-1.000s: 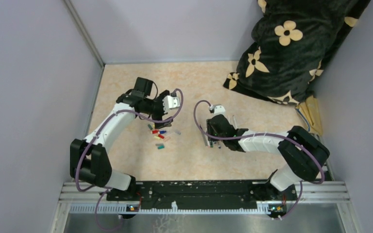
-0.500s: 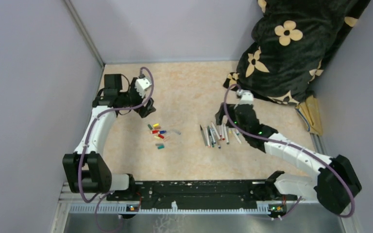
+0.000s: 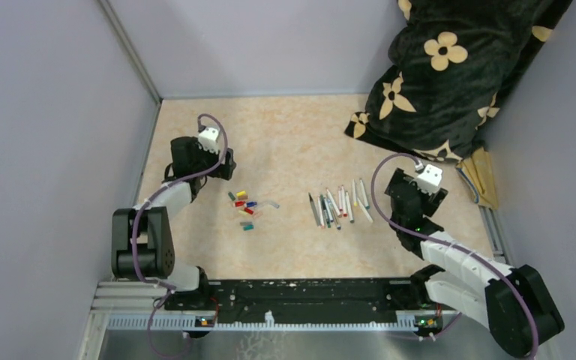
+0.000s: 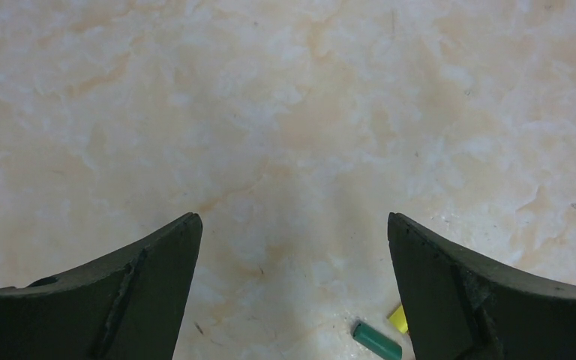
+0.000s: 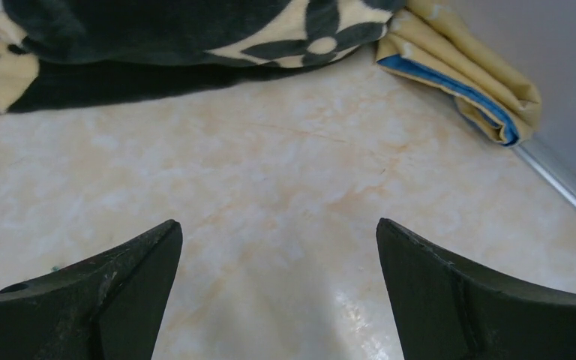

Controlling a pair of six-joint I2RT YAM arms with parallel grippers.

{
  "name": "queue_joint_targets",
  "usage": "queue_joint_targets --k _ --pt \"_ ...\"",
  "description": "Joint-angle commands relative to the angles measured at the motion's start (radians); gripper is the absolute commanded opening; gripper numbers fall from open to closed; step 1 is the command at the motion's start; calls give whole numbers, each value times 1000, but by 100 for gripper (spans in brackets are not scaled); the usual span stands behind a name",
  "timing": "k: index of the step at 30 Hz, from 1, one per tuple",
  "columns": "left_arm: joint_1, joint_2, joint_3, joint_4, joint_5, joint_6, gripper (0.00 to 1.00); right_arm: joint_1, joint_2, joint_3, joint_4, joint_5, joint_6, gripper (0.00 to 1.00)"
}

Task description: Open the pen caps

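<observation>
A dark flowered blanket [image 3: 450,75] fills the far corner ahead of the right gripper [image 5: 277,225], whose jaws stand wide apart and empty over the table [image 3: 292,127]. Its wrist view shows the folded yellow-and-blue cloth [image 5: 457,67] clearly. The pens [image 3: 337,204] lie in a row to its left, visible only from overhead. The left gripper [image 4: 292,225] is likewise spread and empty, with the pen caps [image 3: 244,206] clustered near its right side. Its wrist view catches just a green cap [image 4: 377,341] and a yellow cap [image 4: 399,319].

Open tabletop [image 3: 291,214] lies between the pen caps [image 3: 245,208] at centre-left and the pens [image 3: 337,206] at centre; a floral blanket [image 3: 450,75] blocks the upper right.
</observation>
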Motion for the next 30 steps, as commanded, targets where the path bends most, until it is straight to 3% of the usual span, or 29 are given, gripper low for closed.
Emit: queue_joint_targets --k 1,4,13,22,30 --pt "-22 14 -142 400 -47 -124 99 -57 51 -31 295 123 -128 99" --pt "-23 33 -213 570 -39 -166 99 -110 110 -56 388 96 -159 99" --pt "-23 47 -182 526 -75 -206 99 -206 344 -122 844 -35 -333 99" --pt "-23 -21 -233 478 -114 -212 99 -235 459 -86 911 -89 -340 99" --pt "-22 -17 -411 748 -136 -171 99 -240 450 -123 979 -120 -357 99"
